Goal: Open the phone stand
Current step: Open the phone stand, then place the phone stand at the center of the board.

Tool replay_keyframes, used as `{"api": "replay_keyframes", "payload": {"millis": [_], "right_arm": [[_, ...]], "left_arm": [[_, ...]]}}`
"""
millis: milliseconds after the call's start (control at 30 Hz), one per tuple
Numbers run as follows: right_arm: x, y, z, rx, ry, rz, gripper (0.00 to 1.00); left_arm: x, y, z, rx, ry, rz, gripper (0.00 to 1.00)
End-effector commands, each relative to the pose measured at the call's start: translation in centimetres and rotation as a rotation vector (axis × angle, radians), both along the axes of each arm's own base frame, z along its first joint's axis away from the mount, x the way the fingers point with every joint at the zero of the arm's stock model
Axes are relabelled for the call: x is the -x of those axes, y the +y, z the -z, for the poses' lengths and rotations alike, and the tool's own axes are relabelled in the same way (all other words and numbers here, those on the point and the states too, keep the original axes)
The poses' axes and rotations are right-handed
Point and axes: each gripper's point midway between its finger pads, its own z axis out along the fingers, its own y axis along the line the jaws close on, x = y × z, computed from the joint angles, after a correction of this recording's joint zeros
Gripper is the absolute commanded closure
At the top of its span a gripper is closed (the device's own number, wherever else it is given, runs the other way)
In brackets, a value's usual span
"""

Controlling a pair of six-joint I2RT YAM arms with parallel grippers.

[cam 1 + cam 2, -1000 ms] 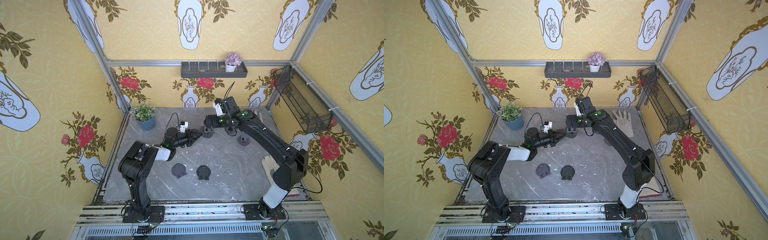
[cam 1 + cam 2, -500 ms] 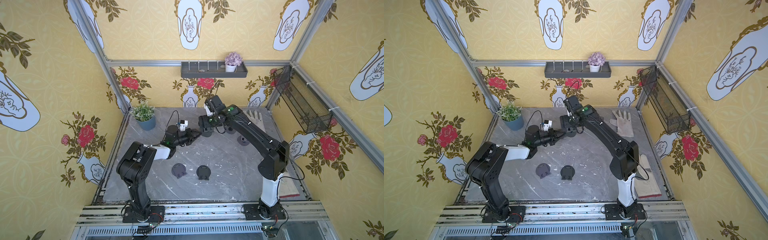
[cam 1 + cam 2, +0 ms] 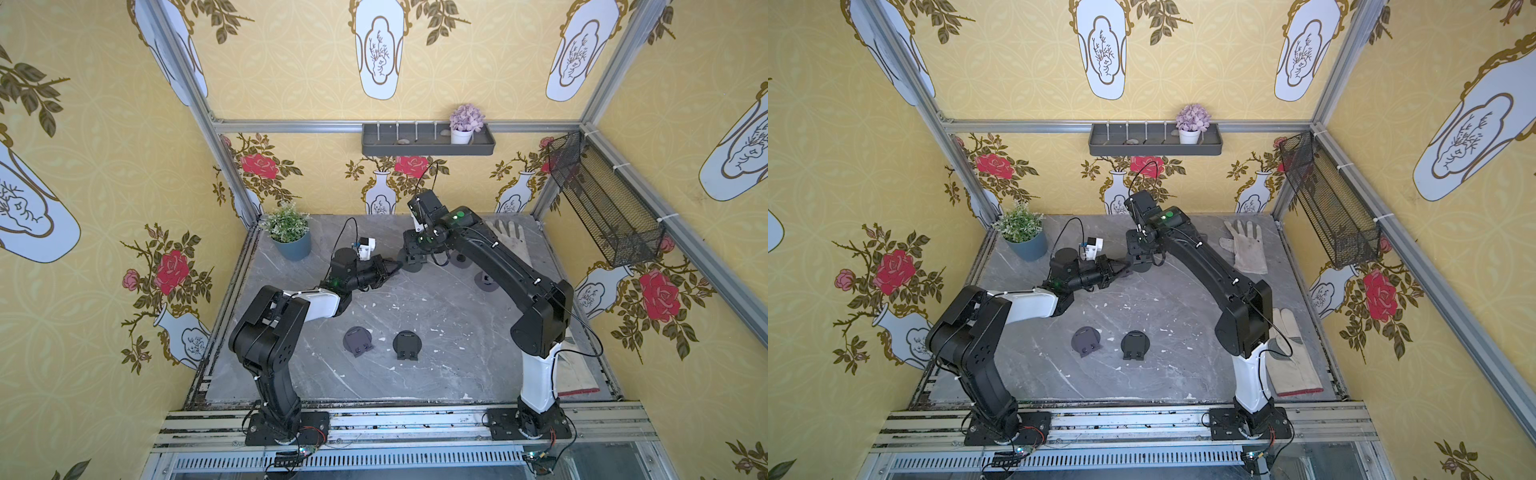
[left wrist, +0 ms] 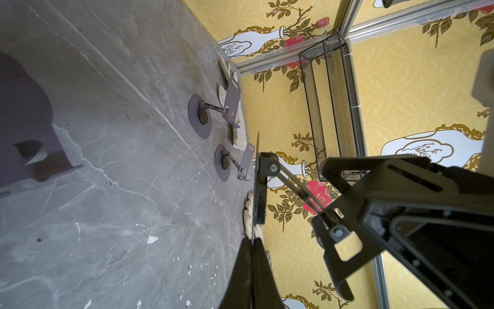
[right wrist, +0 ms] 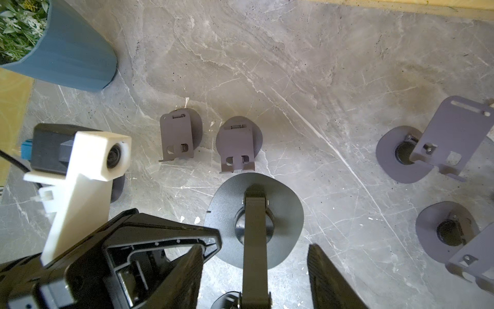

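Note:
A dark phone stand (image 3: 412, 264) sits at the back middle of the marble table, seen in both top views (image 3: 1143, 266). My left gripper (image 3: 395, 268) is shut on the thin rim of its round base; in the left wrist view the fingertips (image 4: 252, 242) pinch the edge-on base (image 4: 258, 192). From above, my right gripper (image 3: 415, 254) hangs over the stand. In the right wrist view its fingers (image 5: 187, 267) stand open on either side of the stand's arm (image 5: 254, 240) without touching it, the base (image 5: 283, 214) below.
Two folded stands (image 3: 357, 340) (image 3: 407, 344) lie near the front middle. Two opened stands (image 3: 461, 259) (image 3: 486, 283) stand right of the grippers. A potted plant (image 3: 291, 237) is back left, a glove (image 3: 1246, 245) back right, another glove (image 3: 1292, 353) by the right arm's base.
The right gripper has shifted left and down over the stand, and its jaws have narrowed around the stand's arm. The left gripper has kept its hold on the base.

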Motion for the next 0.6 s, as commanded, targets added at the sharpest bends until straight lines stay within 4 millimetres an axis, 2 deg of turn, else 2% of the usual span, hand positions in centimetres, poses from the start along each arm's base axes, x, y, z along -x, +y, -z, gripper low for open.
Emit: {"api": "replay_keyframes", "payload": {"millis": [0, 100, 167, 200, 267, 367, 400, 567], "right_arm": [[-0.4, -0.4, -0.2, 0.006, -0.012, 0.017, 0.47], [-0.9, -0.9, -0.1, 0.003, -0.011, 0.032, 0.47], [-1.4, -1.2, -0.2, 0.004, -0.016, 0.042, 0.47], [-1.6, -1.4, -0.2, 0.003, -0.018, 0.047, 0.47], [-2.2, -1.9, -0.2, 0.006, -0.024, 0.059, 0.47], [-3.4, -2.8, -0.2, 0.008, -0.028, 0.081, 0.47], [-3.6, -3.0, 0.1, 0.012, -0.025, 0.084, 0.47], [-6.3, -3.9, 1.4, 0.018, -0.022, 0.117, 0.47]], "left_arm": [[-0.1, -0.2, -0.7, 0.004, -0.043, 0.005, 1.0], [-0.1, -0.1, -0.7, 0.002, -0.042, 0.004, 0.97], [-0.1, -0.1, -0.5, -0.006, -0.037, 0.003, 0.87], [-0.2, 0.0, -0.4, -0.013, -0.038, 0.0, 0.77], [-0.3, 0.2, -0.4, -0.037, -0.043, -0.01, 0.48], [-0.3, 0.8, 0.1, -0.098, -0.044, -0.03, 0.1], [-0.2, 1.1, 0.2, -0.119, -0.046, -0.038, 0.01], [0.4, 2.8, 0.9, -0.2, -0.051, -0.075, 0.01]]}}
